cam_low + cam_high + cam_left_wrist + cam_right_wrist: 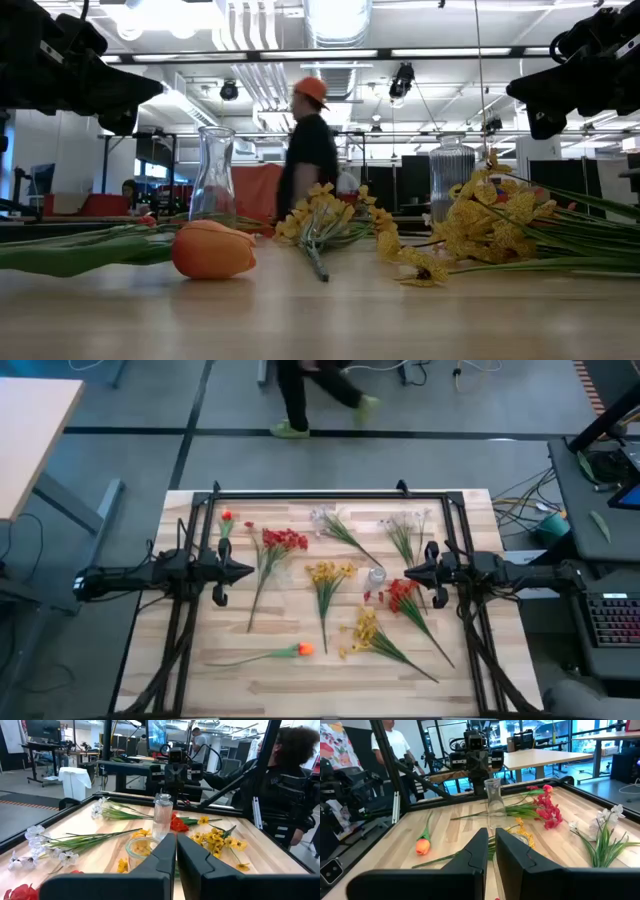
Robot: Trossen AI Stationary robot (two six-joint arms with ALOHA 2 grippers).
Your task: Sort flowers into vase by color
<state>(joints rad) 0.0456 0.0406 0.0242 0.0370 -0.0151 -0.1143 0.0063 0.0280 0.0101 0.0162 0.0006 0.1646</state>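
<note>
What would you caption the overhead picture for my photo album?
Two dark robot arms wait with shut claws, left claw and right claw, over a wooden table strewn with red, yellow, white and orange artificial flowers.

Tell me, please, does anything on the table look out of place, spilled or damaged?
Nothing looks spilled or broken. The flowers lie loose and flat across the table, none yet in a vase. The clear vase stands upright and empty, as does the ribbed glass vase. Both claws, left and right, hang shut above the table.
</note>
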